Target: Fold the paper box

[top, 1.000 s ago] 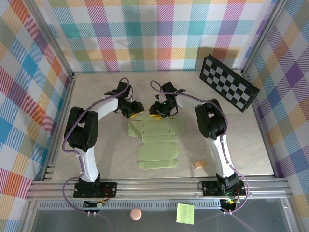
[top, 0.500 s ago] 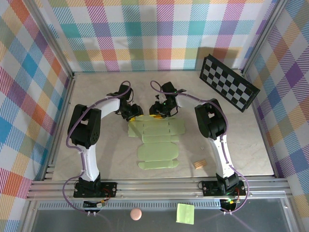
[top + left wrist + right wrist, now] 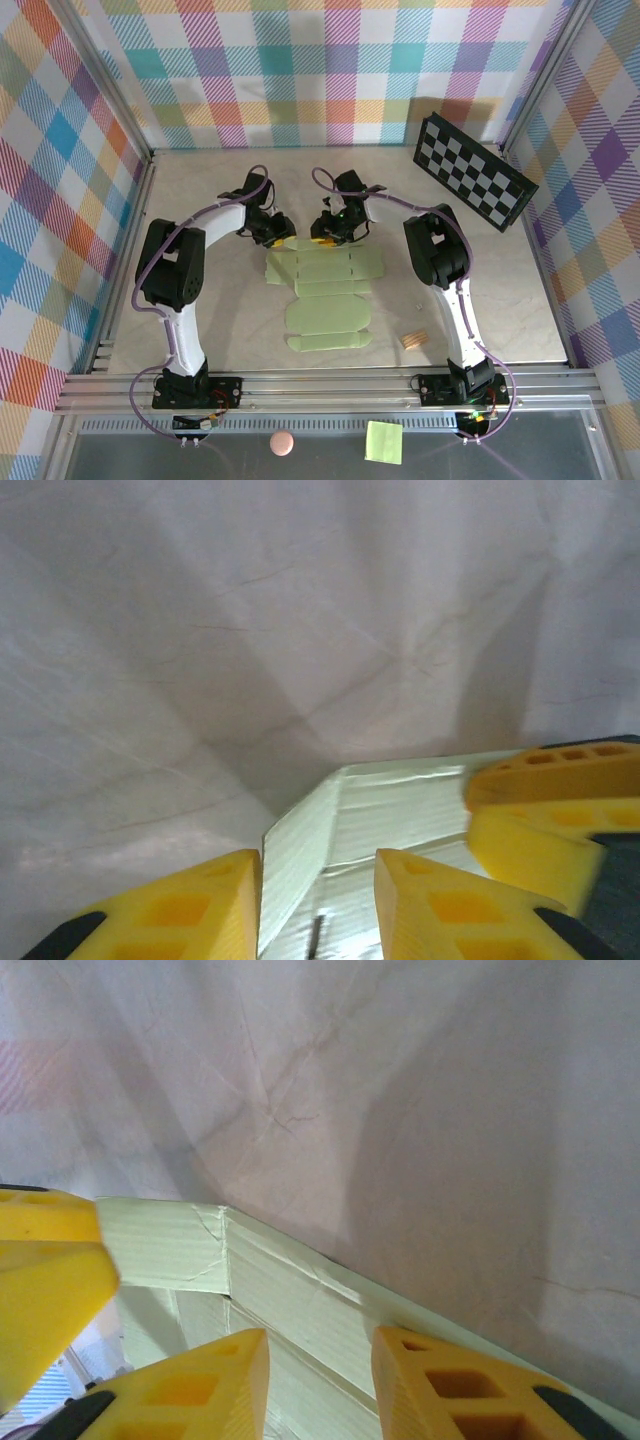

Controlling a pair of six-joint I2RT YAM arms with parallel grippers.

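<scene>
Your left gripper [image 3: 318, 870] has its yellow fingers [image 3: 190, 910] parted. The corner of the paper box [image 3: 325, 290] sits in the gap between them, and they are not pinching it. In the left wrist view that corner flap looks creased and slightly lifted off the table [image 3: 520, 300]. One yellow finger of the other arm shows at the right edge, just beside your own.

Your right gripper [image 3: 320, 1345] is parted the same way, and the far edge strip of the card runs slantwise across its gap. A short vertical crease marks the strip near its left end, where the left arm's finger comes in at the side.

From above, both grippers are at the far edge of the sheet, the left one near the left corner and the right one near the middle, close together, with the arms curving in from either side. The paper box lies mostly flat in the middle of the table, its flaps spread out and its crease lines showing. The widest panel is at the far end and narrower rounded flaps lie nearer the bases.

A small wooden block [image 3: 413, 340] lies on the table to the right of the sheet, apart from it. A checkerboard [image 3: 475, 180] leans in the far right corner. On the dark ledge in front of the bases you have a green sticky note [image 3: 384, 441] and a pink ball [image 3: 282, 442].
</scene>
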